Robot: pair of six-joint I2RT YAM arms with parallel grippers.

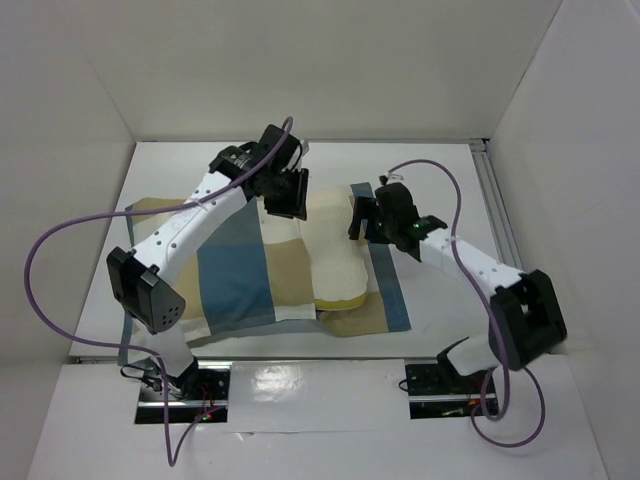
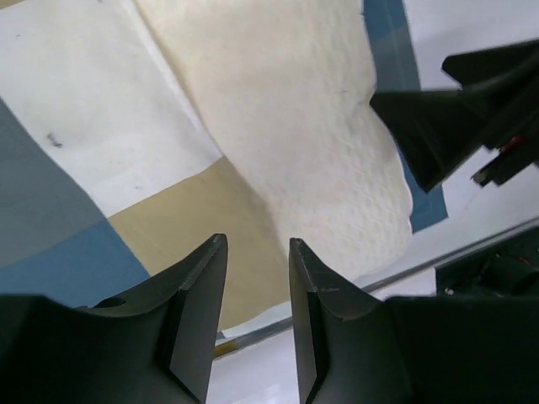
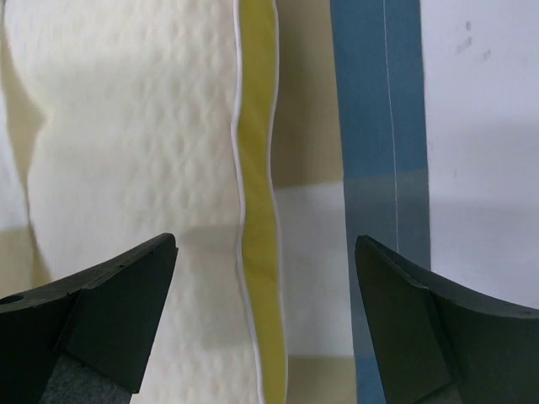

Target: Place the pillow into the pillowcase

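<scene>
The pillow (image 1: pixel 335 255) is plain cream with a faint quilted pattern and a bright yellow edge piped white, the pillowcase (image 1: pixel 235 275) has big blue, tan and cream-white checks, and the surface (image 1: pixel 170 175) is white.

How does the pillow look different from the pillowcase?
The pillow is plain cream with a yellow edge; the pillowcase has big blue, tan and white checks. The pillow looks puffy; the pillowcase lies flat. The pillowcase spreads wider than the pillow. Both are soft cloth.
</scene>
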